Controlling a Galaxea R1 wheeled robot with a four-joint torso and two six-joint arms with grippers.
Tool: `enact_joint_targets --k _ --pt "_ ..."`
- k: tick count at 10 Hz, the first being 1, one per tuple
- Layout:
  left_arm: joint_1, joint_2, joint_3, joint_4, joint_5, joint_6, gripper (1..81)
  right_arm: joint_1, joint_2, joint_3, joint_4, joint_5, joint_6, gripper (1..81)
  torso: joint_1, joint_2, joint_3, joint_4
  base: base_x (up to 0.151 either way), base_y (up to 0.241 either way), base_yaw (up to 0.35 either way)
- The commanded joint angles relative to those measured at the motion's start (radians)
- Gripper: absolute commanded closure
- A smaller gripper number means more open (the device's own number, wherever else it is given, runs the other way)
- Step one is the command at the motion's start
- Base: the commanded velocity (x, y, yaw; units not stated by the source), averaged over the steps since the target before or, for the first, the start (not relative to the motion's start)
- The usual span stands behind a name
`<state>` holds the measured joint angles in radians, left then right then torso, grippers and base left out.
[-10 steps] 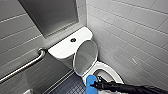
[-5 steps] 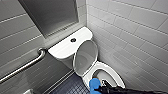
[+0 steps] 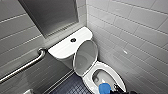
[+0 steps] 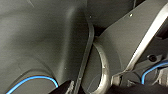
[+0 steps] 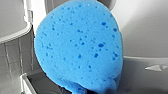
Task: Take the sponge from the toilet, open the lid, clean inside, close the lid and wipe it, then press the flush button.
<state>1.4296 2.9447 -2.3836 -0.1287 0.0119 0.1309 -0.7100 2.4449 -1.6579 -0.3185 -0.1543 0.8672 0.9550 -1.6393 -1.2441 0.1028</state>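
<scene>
This is a toilet room. In the head view a glossy white ceramic toilet (image 3: 110,68) stands in the corner at five o'clock, its oval white plastic lid (image 3: 85,58) raised against the tank. Pale grey rectangular wall tiles (image 3: 135,32) fill the two o'clock side, a brushed metal grab bar (image 3: 27,65) is fixed to the wall at eight o'clock, and small dark blue floor tiles (image 3: 71,86) lie at six o'clock.

I can read no writing anywhere here. No brand, label, number or sign is legible on the toilet (image 3: 62,48), the lid (image 3: 85,57), the flush button (image 3: 73,40), the sponge (image 5: 77,47) or the wall tiles (image 3: 140,30).
</scene>
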Motion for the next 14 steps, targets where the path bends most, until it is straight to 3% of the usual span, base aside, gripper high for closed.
enact_joint_targets --k 1,6,9,10,12,14 --pt "0.025 -0.004 0.011 0.001 0.095 0.007 1.0 -0.012 -0.163 0.093 0.003 -0.045 0.012 81.1 0.000 0.000 0.000 0.000 0.000 0.000 0.000" --pt "0.022 -0.018 0.011 0.000 0.094 0.009 1.0 -0.216 -0.376 0.087 0.006 0.126 0.010 81.1 0.000 0.000 0.000 0.000 0.000 0.000 0.000" --pt "0.006 -0.051 0.038 0.000 0.099 0.009 1.0 -0.367 -0.436 0.060 -0.002 0.154 0.001 81.1 0.000 0.000 0.000 0.000 0.000 0.000 0.000" --pt "-0.002 -0.079 0.076 0.001 0.099 0.009 1.0 -0.423 -0.446 0.049 -0.008 0.199 -0.008 81.1 0.000 0.000 0.000 0.000 0.000 0.000 0.000" --pt "-0.019 -0.139 0.165 0.003 0.099 0.010 1.0 -0.544 -0.429 -0.003 -0.118 0.365 -0.019 81.1 0.000 0.000 0.000 0.000 0.000 0.000 0.000" --pt "-0.030 -0.159 0.184 0.026 0.099 0.009 1.0 -0.644 -0.377 -0.049 -0.232 0.452 -0.019 81.1 0.000 0.000 0.000 0.000 0.000 0.000 0.000"
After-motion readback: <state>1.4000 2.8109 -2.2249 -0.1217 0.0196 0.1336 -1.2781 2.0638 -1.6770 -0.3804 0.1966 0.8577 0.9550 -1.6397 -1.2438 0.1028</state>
